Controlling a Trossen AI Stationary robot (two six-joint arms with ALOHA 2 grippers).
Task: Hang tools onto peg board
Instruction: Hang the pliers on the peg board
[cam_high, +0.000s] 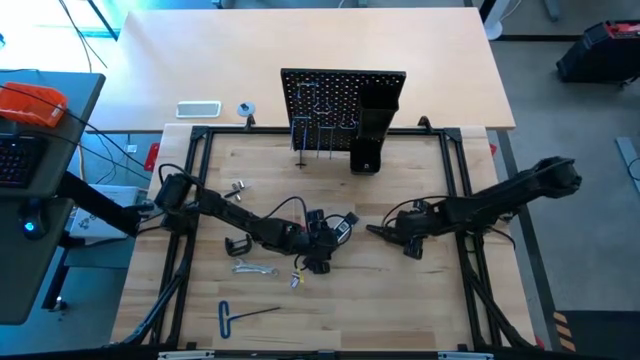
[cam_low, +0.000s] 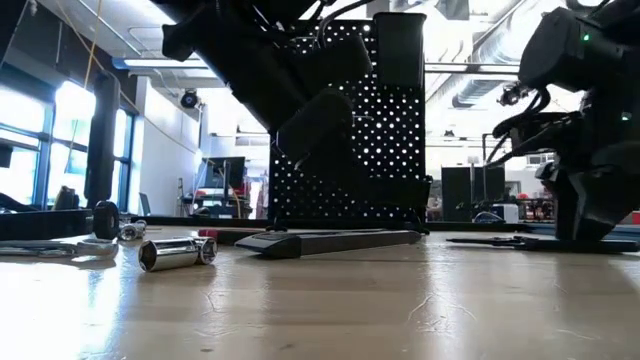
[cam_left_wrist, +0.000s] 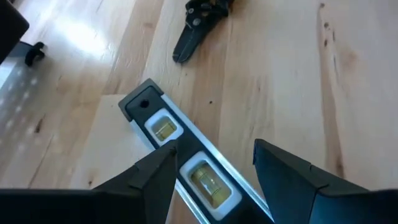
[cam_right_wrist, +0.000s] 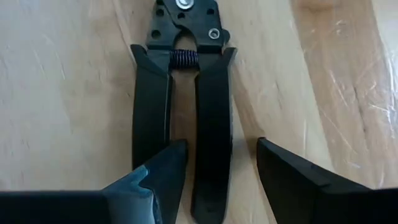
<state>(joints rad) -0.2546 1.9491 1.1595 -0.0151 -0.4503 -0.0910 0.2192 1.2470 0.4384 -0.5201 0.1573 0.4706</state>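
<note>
— Wooden table (cam_high: 400, 300) under both arms; where do the grippers sit?
— Left gripper (cam_left_wrist: 214, 171) hangs open over the black-and-silver bar (cam_left_wrist: 180, 165), fingers straddling it. Right gripper (cam_right_wrist: 214, 165) is spread around the black pliers (cam_right_wrist: 183, 93), one handle lying between its fingers.
— And the peg board (cam_high: 340, 100)?
— Upright at the table's far edge, well apart from both. Silver wrench (cam_high: 255, 267) and blue T-handle hex key (cam_high: 240, 315) lie flat near the left arm

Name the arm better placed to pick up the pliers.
Right. Its claw is open right over the pliers' handles, while the left claw is open over the level.
</note>
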